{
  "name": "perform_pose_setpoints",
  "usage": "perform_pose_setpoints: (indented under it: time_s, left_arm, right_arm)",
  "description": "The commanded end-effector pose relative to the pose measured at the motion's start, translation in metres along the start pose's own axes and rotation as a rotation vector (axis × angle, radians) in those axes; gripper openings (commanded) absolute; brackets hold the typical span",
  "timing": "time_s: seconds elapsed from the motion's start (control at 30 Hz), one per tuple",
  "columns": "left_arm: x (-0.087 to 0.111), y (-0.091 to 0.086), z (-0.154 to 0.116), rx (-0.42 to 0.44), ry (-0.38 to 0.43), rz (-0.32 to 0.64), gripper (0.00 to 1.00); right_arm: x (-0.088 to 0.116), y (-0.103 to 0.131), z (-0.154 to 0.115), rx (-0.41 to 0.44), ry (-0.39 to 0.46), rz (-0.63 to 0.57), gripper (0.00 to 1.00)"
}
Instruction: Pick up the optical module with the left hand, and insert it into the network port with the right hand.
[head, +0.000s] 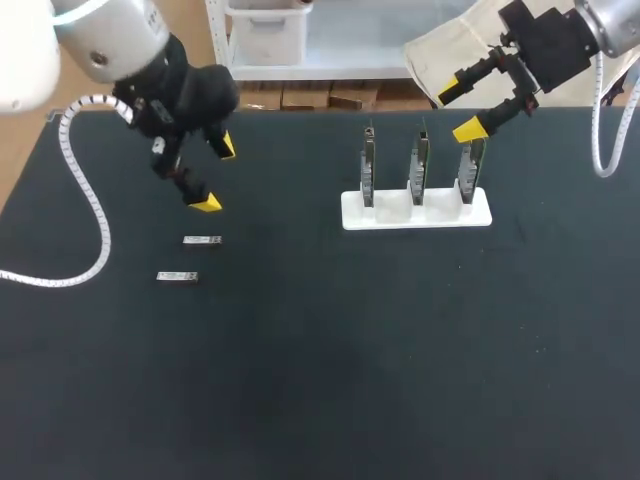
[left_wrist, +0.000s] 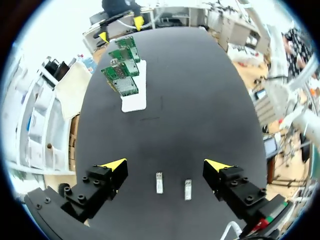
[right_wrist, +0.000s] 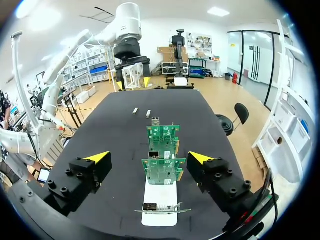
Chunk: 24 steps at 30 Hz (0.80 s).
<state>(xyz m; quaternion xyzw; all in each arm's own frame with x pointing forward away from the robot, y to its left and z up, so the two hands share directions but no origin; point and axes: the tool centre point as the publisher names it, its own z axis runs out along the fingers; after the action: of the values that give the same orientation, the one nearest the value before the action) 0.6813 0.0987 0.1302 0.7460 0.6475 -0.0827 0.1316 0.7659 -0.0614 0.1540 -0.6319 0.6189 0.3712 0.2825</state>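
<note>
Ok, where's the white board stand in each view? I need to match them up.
Head view: white stand right of middle, toward the far side.
Left wrist view: white stand far ahead of the left gripper, across the table.
Right wrist view: white stand close under and ahead of the right gripper.
Shared landmark: the two optical modules lying side by side.

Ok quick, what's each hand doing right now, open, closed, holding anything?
Left hand: open, holding nothing, above the two optical modules on the table.
Right hand: open, holding nothing, above the circuit boards in the white stand.
</note>
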Motion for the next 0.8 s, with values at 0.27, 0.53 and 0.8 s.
perform_pose_setpoints:
  time_s: [0.27,0.53,0.8]
  left_arm:
    - [0.039,-0.033,0.018,-0.038,0.126,-0.033,1.0]
    - [0.058,-0.035,0.04,-0.019,0.223,-0.004,1.0]
    - [0.072,-0.024,0.051,-0.001,0.245,-0.018,1.0]
  right_arm:
    - [0.001,0.001,0.0,0.003,-0.001,-0.002,1.0]
    - [0.001,0.001,0.0,0.003,-0.001,-0.002,1.0]
    - [0.001,0.001,0.0,0.003,-0.001,-0.002,1.0]
